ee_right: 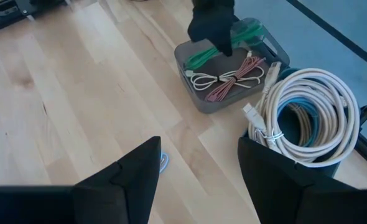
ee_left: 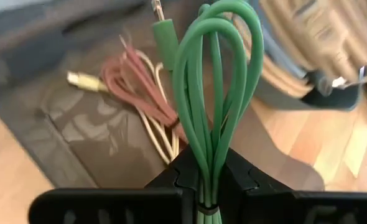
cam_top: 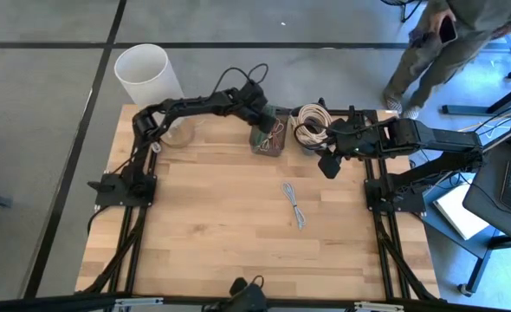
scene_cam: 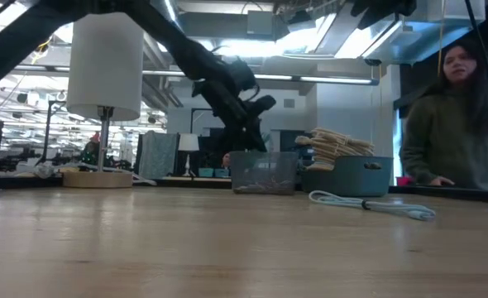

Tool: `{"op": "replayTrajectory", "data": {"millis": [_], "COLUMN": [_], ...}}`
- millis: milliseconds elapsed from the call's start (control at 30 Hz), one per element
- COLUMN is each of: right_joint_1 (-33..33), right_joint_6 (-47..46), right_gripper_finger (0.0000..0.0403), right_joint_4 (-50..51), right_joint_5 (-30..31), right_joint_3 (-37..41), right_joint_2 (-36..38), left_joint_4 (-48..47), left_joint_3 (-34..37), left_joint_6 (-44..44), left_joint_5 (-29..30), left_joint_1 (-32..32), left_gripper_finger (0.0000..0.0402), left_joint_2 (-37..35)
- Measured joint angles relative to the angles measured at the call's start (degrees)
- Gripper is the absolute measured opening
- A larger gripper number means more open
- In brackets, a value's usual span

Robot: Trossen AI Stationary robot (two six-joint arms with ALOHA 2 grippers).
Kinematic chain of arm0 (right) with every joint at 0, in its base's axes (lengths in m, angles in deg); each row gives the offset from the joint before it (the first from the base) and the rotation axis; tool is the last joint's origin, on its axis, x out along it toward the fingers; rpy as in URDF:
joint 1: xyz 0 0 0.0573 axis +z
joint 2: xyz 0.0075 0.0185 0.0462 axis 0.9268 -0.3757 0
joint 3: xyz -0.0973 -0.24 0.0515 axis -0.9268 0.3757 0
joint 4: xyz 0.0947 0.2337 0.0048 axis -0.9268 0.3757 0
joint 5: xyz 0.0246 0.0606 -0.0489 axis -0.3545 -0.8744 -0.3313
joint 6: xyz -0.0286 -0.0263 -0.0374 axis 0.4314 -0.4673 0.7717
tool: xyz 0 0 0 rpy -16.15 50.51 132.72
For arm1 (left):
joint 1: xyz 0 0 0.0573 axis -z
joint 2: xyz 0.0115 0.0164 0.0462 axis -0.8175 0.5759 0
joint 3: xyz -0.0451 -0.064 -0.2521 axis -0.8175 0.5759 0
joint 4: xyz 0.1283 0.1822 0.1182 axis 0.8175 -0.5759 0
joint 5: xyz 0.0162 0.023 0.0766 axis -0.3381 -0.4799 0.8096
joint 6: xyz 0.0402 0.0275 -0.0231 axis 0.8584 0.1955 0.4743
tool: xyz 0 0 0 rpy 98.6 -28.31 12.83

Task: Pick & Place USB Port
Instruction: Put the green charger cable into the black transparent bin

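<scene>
While the left gripper (ee_left: 209,186) hung over the small grey translucent plastic bin (cam_top: 268,139) at the far edge of the pale wooden table (cam_top: 221,243), its dark fingers were clamped on a folded bundle of green cable (ee_left: 216,93). Red and cream cables (ee_right: 227,78) already lay inside that bin. The right gripper (ee_right: 199,168) hovered, jaws spread and empty, near the dark round tub (cam_top: 312,139) stuffed with coiled cream cables (ee_right: 308,102). One light grey USB cable (cam_top: 294,204) lay loose on the table's middle, well apart from both bins. The step looked like placing: the next move would likely call for the left gripper to lower and release the green bundle into the bin.
</scene>
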Motion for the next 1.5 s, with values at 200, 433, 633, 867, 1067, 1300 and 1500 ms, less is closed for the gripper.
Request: {"op": "replayTrajectory", "data": {"millis": [200,433,633,867,1067,1300,1500], "right_joint_1": [0.0,0.0,0.0,0.3,0.3,0.3,0.3], "right_joint_6": [0.1,0.1,0.1,-0.1,-0.1,-0.1,-0.1], "right_gripper_finger": [0.0218,0.0218,0.0218,0.0218,0.0218,0.0218,0.0218], "right_joint_4": [0.0,0.0,0.0,0.0,0.0,0.0,0.0], "right_joint_5": [-0.4,-0.5,-1.6,-2.6,-2.6,-2.8,-3.5], "right_joint_3": [0.0,0.0,0.0,0.0,0.0,0.0,0.0], "right_joint_2": [0.0,0.0,0.0,0.0,0.0,0.0,0.0], "left_joint_4": [-1.3,-1.4,-0.6,0.4,0.6,0.5,-0.4], "left_joint_3": [0.0,0.0,-0.1,0.1,-0.4,-4.4,-6.4], "left_joint_6": [-2.3,-8.1,-9.8,-10.6,-9.3,-7.5,-6.6], "left_joint_5": [1.0,1.9,-0.1,-1.5,-1.9,-2.2,-2.3], "left_joint_1": [0.0,-1.5,-1.9,-1.0,-1.2,-1.1,-1.1], "left_gripper_finger": [0.0021,0.0021,0.0020,0.0020,0.0033,0.0092,0.0132], "left_joint_2": [1.3,1.4,4.1,6.5,6.4,6.4,6.3]}}
